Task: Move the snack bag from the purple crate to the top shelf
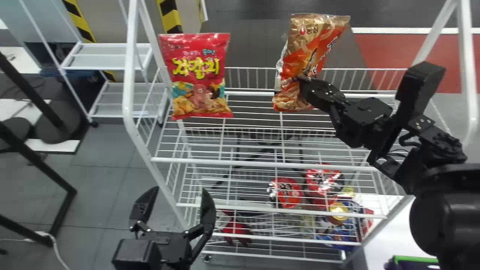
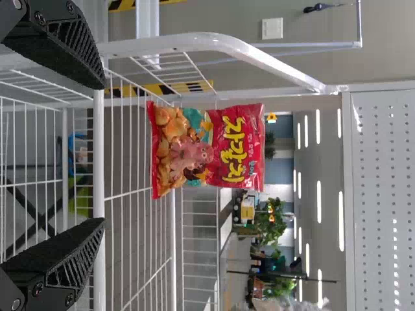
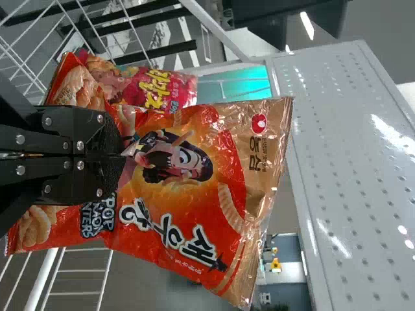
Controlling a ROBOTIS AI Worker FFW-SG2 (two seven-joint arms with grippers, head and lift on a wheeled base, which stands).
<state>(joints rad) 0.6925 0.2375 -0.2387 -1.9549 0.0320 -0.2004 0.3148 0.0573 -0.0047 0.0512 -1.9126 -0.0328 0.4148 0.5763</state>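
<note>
While the snack bag [image 1: 311,47] is up at the level of the top shelf [image 1: 225,162] and out of the crate, I judge myself to be at the placing step, with the release not yet made. My right gripper [image 3: 126,155] is closed on the bag's lower part, pinching the film into creases. In the head view the bag leans, its gold top tipped to the robot's right; whether its base touches the wires I cannot tell. Next I need to settle that base on the rack, bring the bag more upright, then part my fingers gently and draw straight back.

The bag is a plump pillow of glossy foil, orange running into gold, with a crinkled, flattened top seal. Such slick film could slide or slump once I let go. The shelf is thin white wire in a grid, edged by thicker round bars; a soft bottom corner might catch between the wires. Near the shelf's left end a red snack bag [image 1: 200,75] stands upright, smoother and more evenly rectangular, and I should avoid nudging it. Below, through the wire, sit rounded red tubs [image 1: 287,192]. My left gripper [image 1: 178,193] waits low in front of the rack, its flat, ribbed black fingers spread apart with nothing between them.
</note>
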